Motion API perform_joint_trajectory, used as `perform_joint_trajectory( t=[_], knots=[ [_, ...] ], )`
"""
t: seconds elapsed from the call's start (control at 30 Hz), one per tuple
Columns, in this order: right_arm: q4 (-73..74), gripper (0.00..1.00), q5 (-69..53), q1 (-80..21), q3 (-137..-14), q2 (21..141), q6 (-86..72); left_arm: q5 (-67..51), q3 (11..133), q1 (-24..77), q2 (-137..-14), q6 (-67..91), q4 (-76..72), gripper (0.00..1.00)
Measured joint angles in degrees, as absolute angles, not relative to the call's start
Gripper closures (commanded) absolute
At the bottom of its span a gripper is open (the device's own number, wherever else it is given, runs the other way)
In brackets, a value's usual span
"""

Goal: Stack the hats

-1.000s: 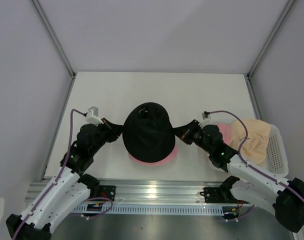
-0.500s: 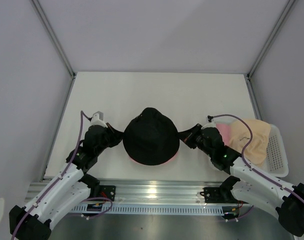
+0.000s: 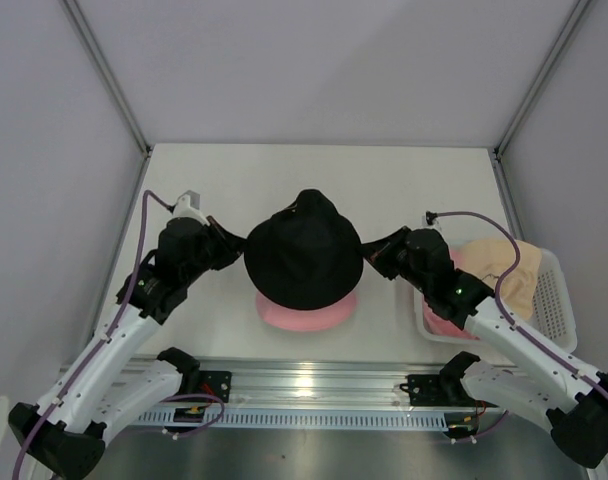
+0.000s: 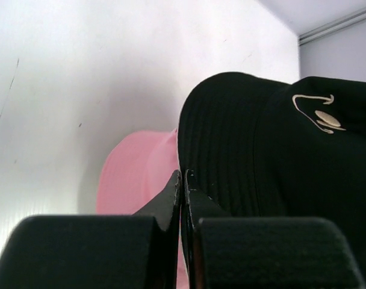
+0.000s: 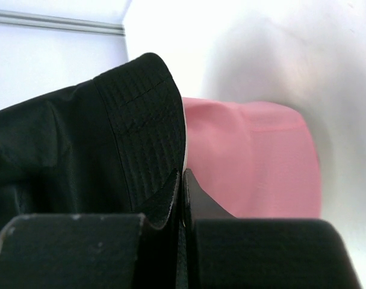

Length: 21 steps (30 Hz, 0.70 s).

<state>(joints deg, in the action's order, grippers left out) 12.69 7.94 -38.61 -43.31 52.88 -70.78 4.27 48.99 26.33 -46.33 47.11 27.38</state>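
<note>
Black hat (image 3: 304, 255) sits mid-table in the top view, stretched between the two arms. It lies over the pink hat (image 3: 304, 316), covering most of it; only a pink crescent shows at the near edge. Can't tell if the two touch. Left gripper (image 3: 241, 257) is at the black hat's left brim and right gripper (image 3: 370, 262) at its right brim, both pinched tight on the fabric. Beige hat (image 3: 506, 275) lies crumpled in the white basket (image 3: 562, 300) at the right edge of the table (image 3: 384, 185), well apart from the other two. A scrap of pink also shows in the basket's near corner; can't tell what it is.

Left wrist view: left gripper (image 4: 183, 178) has its jaws pressed together with no visible gap, clamped on the brim edge of the black hat (image 4: 279, 168). A pale stitched logo (image 4: 319, 113) shows on the crown. The pink hat (image 4: 138, 174) is below and to the left of the brim, on the table (image 4: 80, 72).

Right wrist view: right gripper (image 5: 183, 178) has its jaws fully together too, nipping the ribbed brim of the black hat (image 5: 80, 150). The pink hat (image 5: 249, 162) lies underneath and to the right, partly covered by the black brim.
</note>
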Motion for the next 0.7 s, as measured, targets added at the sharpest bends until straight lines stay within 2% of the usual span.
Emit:
perform_joint_trajectory(
  t=[0.3,0.7],
  knots=[
    [16.2,1.00,7.3,-38.6,-38.8,54.3,-74.4,4.6,42.1,26.3,-45.6,49.6,31.9,0.99],
    [15.7,1.00,6.4,-38.9,-38.0,59.1,-74.8,3.5,34.3,26.4,-48.7,51.0,28.3,0.99]
  ],
)
